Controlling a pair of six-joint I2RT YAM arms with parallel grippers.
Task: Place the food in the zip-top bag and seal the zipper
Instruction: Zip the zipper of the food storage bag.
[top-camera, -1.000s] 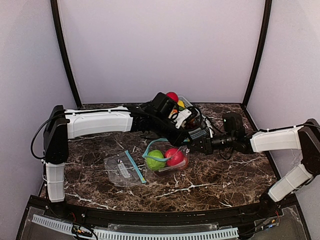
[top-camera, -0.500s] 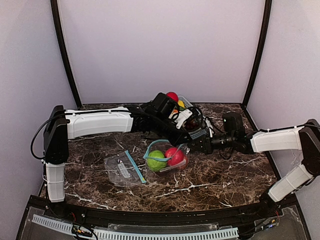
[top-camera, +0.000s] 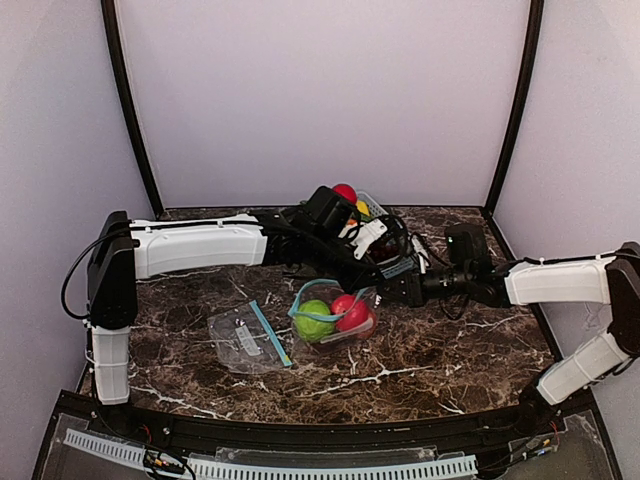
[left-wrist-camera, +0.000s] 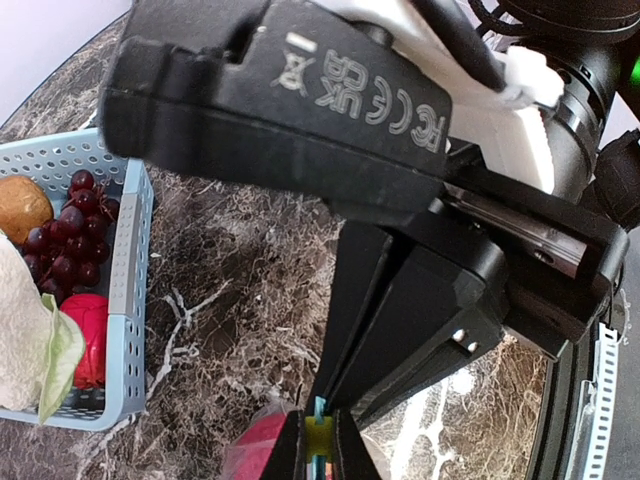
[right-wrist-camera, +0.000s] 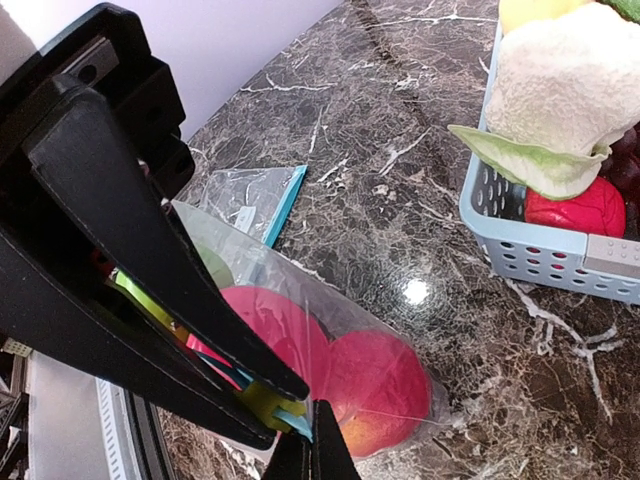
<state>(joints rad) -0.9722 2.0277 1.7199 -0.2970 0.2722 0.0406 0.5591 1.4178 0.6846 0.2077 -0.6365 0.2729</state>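
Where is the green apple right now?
In the top view, the green apple sits inside the zip-top bag mid-table, just left of a red fruit, with a flat bag lying further left.

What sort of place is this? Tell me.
Probably a robot test booth: plain pale walls, black corner posts, a marble-patterned tabletop, and left arm and right arm mounted at its near edge.

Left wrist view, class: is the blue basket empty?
No, the blue basket holds dark grapes and a red fruit.
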